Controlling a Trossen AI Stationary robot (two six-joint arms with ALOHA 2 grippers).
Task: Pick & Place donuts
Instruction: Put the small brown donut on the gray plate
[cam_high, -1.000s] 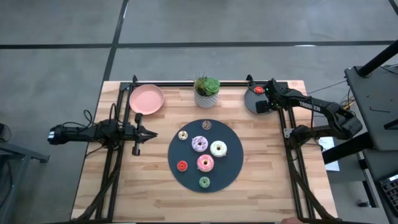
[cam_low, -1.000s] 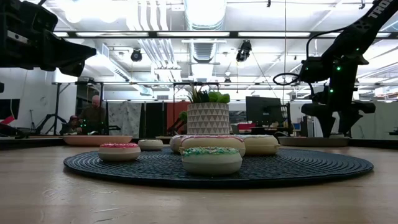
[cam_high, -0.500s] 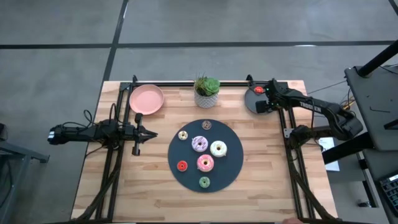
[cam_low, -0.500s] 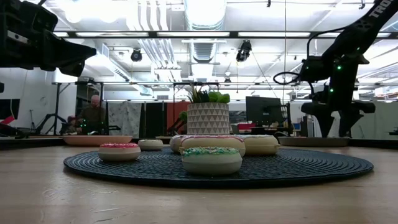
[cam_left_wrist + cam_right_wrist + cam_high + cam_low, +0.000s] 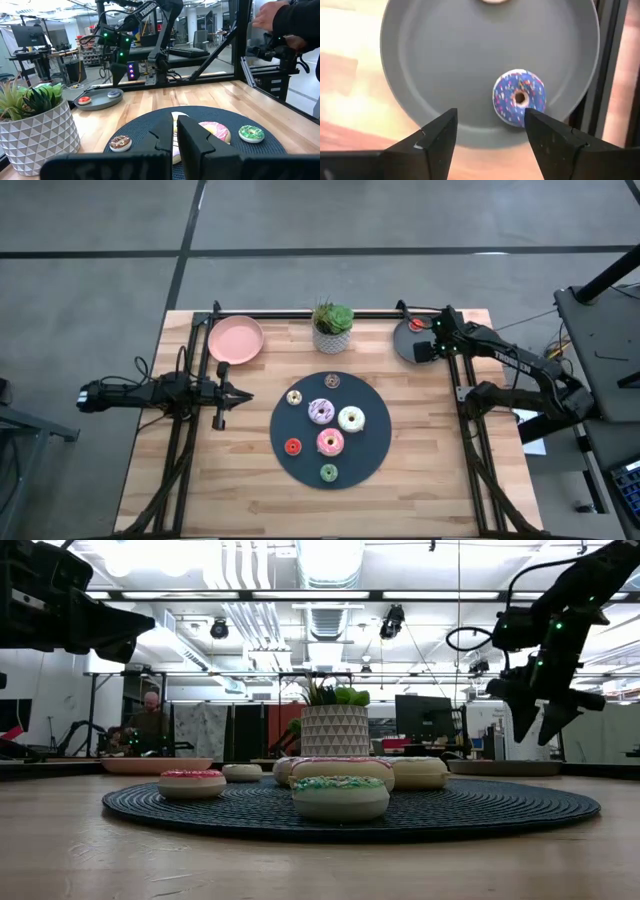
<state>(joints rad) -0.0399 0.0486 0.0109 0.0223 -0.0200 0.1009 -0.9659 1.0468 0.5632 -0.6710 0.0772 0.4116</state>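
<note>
A dark round disc (image 5: 372,465) in the table's middle carries several donuts: purple-white (image 5: 321,411), white (image 5: 351,419), pink (image 5: 330,442), red (image 5: 293,446), green (image 5: 329,472), cream (image 5: 294,397) and brown (image 5: 332,381). A blue donut (image 5: 520,97) lies flat on the grey plate (image 5: 445,60) at the far right, near a red one (image 5: 416,325). My right gripper (image 5: 490,135) hangs open above that plate, its fingers clear of the blue donut. My left gripper (image 5: 247,395) waits, shut, left of the disc.
A potted plant (image 5: 333,328) stands at the far edge between the pink plate (image 5: 236,338) and the grey plate (image 5: 405,348). Black frame rails (image 5: 470,430) run along both table sides. A person's arm (image 5: 292,20) shows beyond the right side.
My right gripper has risen from just above the grey plate to well above it, drifting slightly toward the right edge. The blue donut stays lying on the plate.
</note>
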